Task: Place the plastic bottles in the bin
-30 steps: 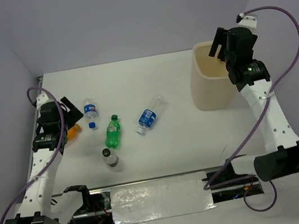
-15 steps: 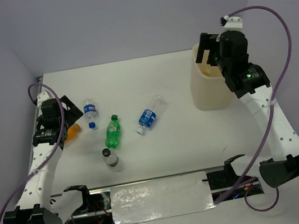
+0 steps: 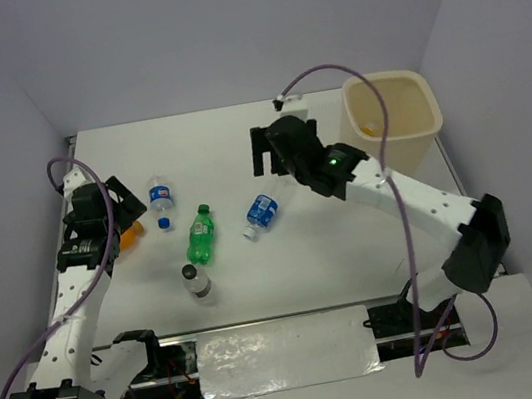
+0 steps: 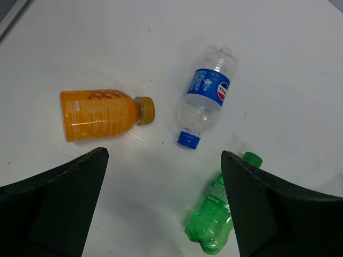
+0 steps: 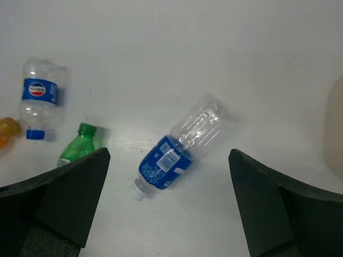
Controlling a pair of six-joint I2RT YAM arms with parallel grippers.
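Right tool (image 5: 169, 211) hangs wide-jawed over blue-labelled bottle (image 5: 179, 144) — bin (image 3: 398, 103) well apart.

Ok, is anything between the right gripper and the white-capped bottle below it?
Nothing visible does. The right gripper hangs open over the white-capped bottle, only bare table between them; the green bottle lies well aside.

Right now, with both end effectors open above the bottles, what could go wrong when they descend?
The white-capped bottle below the right end effector lies on its side, slanted between the fingers; closing could roll it away. Below the left end effector, the orange bottle and the blue-capped bottle lie with caps close together; grasping one might knock the other.
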